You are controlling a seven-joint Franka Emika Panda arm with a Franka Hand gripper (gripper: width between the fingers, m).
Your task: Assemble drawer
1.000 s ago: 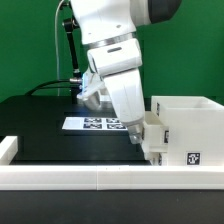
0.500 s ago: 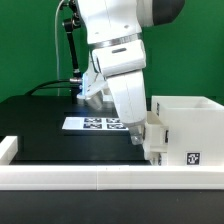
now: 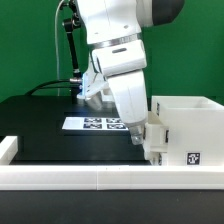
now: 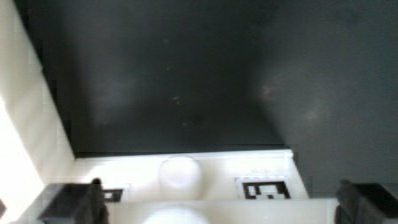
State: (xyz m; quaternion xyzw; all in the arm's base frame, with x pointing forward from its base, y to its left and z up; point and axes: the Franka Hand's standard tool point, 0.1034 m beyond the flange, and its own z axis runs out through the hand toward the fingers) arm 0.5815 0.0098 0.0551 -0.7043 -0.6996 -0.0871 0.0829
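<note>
The drawer's tall white box housing (image 3: 192, 125) stands at the exterior view's right, with a tag low on its front. A small white tray (image 3: 158, 140) sits against the housing's left side, right under my gripper (image 3: 148, 138). In the wrist view the tray (image 4: 178, 172) shows a rounded knob and two tags. My gripper (image 4: 217, 206) is open, with its dark fingers (image 4: 71, 205) wide apart on either side of the tray. I cannot tell whether they touch it. The second tray is partly hidden below the first.
The marker board (image 3: 95, 123) lies flat on the black table (image 3: 40, 125) behind the arm. A low white border wall (image 3: 60, 178) runs along the front edge. Black cables hang at the back left.
The arm shifted very slightly to the exterior view's right a second ago and has been still since. The housing and tray have not moved.
</note>
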